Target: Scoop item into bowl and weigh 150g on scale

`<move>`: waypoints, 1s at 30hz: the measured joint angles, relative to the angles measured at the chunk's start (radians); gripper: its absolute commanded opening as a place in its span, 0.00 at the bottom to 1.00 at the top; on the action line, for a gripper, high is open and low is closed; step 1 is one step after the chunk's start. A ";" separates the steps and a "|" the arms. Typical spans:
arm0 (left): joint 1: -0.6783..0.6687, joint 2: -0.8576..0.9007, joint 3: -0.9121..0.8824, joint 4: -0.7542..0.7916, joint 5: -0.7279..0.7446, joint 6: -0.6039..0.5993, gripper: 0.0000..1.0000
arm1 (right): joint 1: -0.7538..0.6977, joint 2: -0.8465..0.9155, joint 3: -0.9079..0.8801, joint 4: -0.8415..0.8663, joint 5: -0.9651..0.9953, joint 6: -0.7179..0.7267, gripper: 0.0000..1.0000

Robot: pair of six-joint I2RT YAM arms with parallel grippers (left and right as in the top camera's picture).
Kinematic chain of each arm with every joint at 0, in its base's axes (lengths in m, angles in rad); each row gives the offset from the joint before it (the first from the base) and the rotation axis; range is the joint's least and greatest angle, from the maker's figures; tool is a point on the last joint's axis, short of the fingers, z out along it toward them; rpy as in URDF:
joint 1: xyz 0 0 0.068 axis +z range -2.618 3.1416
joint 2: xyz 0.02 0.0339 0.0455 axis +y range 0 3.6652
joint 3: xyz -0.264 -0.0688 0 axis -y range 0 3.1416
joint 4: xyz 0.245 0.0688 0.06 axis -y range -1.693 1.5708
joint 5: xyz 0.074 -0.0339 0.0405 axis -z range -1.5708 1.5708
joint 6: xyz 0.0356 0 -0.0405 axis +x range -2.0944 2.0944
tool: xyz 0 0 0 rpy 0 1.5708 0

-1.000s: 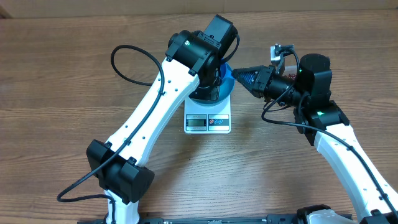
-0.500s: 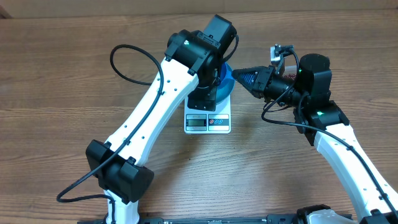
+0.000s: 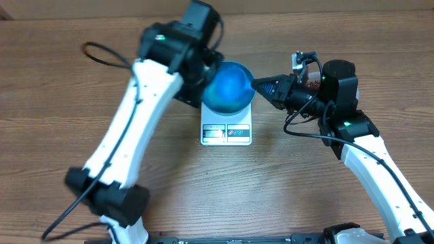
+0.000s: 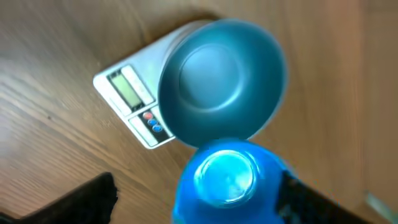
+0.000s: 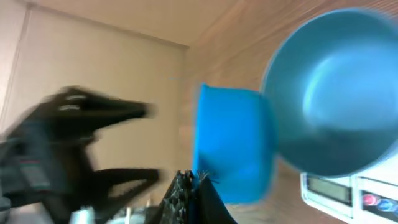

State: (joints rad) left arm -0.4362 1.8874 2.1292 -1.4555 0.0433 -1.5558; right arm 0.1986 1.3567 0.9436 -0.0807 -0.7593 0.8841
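Observation:
The blue bowl stands on the white scale and looks empty inside. My left gripper hovers, blurred, at the bowl's far left rim, open and holding nothing; its dark fingers stand wide apart. My right gripper is at the bowl's right side, shut on the handle of a small blue scoop. From the left wrist the scoop's cup shows beside the bowl, apparently empty. The item shows plainly in no view.
The scale's display and buttons face the table's front. The left arm's white links slant across the left half of the wooden table. The right arm reaches in from the lower right.
My left gripper opened, let go of the scoop and swung up and to the left, uncovering the bowl on the scale. The right gripper with the scoop stayed put.

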 measured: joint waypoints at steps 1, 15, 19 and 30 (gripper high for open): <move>0.024 -0.023 0.000 0.002 -0.007 0.050 0.99 | -0.003 0.000 0.000 -0.003 0.002 -0.008 0.04; 0.179 -0.175 0.002 0.002 -0.040 0.821 0.99 | -0.068 0.001 0.000 -0.012 0.007 -0.115 0.04; 0.179 -0.175 0.002 -0.040 -0.066 1.041 0.99 | -0.103 -0.003 0.000 -0.023 0.000 -0.156 0.04; 0.179 -0.175 0.002 -0.055 -0.125 1.231 0.40 | -0.221 -0.136 0.060 -0.451 0.097 -0.422 0.04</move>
State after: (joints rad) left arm -0.2573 1.7126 2.1311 -1.5105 -0.0814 -0.3248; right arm -0.0227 1.2209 1.0035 -0.5312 -0.6621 0.4618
